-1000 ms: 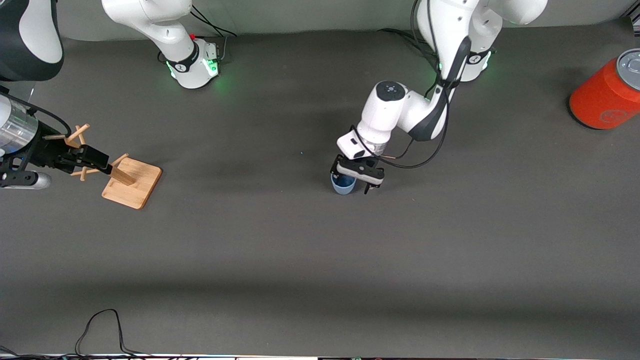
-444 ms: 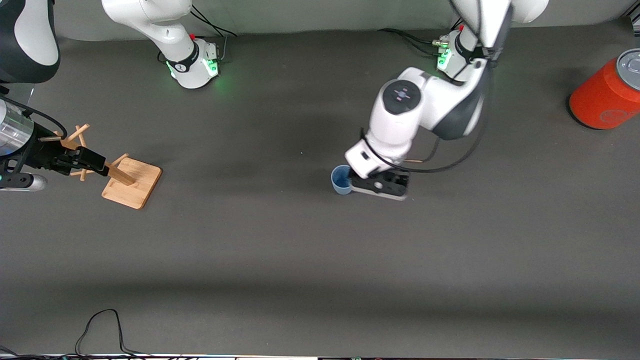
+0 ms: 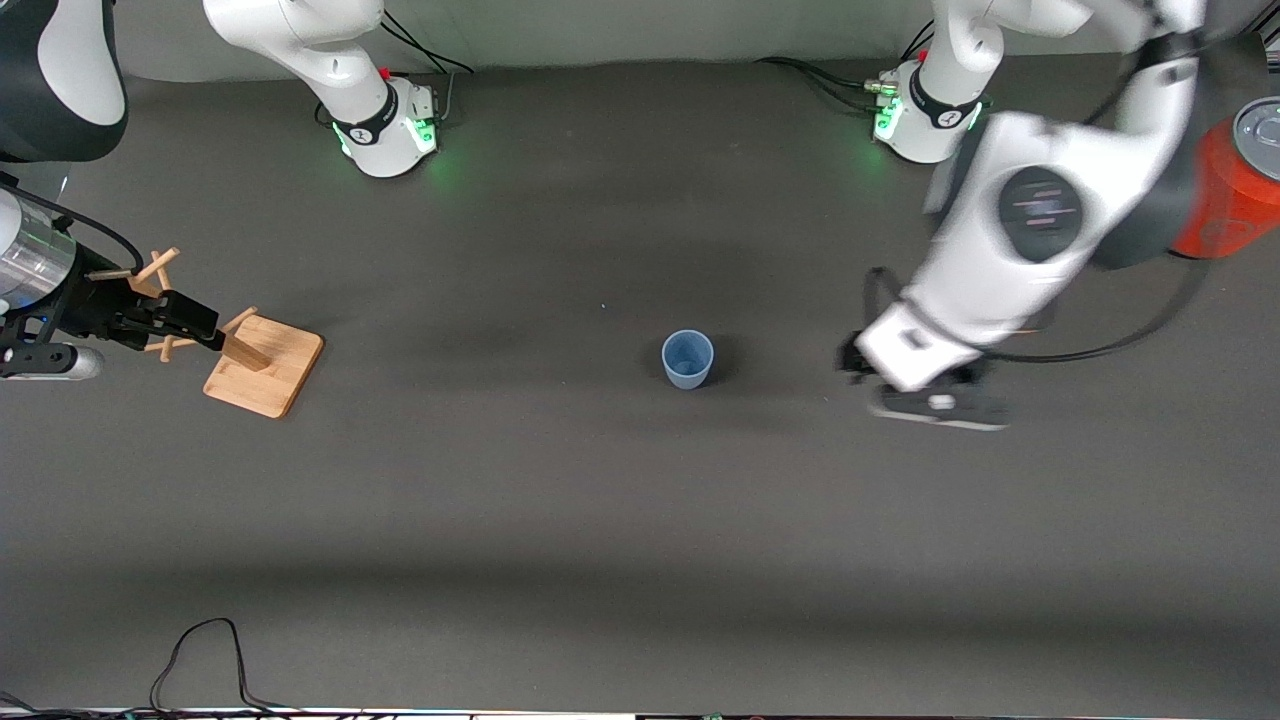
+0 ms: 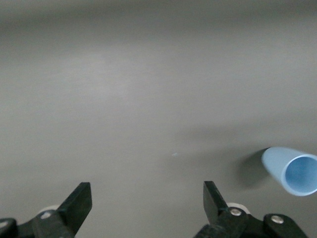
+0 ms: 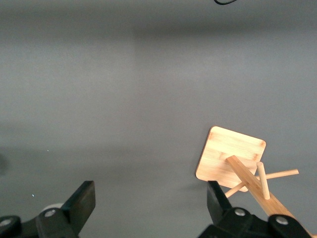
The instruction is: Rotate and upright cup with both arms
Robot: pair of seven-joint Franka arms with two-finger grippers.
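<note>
The pale-blue cup (image 3: 688, 358) stands upright on the dark table, mouth up, near the middle. It also shows at the edge of the left wrist view (image 4: 292, 170). My left gripper (image 3: 932, 408) is in the air over bare table, well clear of the cup toward the left arm's end. It is open and empty (image 4: 146, 196). My right gripper (image 3: 205, 325) waits by the wooden peg stand at the right arm's end of the table. It is open and empty (image 5: 148, 196).
A wooden peg stand (image 3: 265, 365) sits at the right arm's end, also in the right wrist view (image 5: 233, 157). A large orange-red can (image 3: 1225, 200) with a grey lid lies at the left arm's end. A black cable (image 3: 200, 650) loops at the near edge.
My left gripper let go of the cup and swung up and away toward the left arm's end. The cup stays upright where it was. The right arm has barely moved.
</note>
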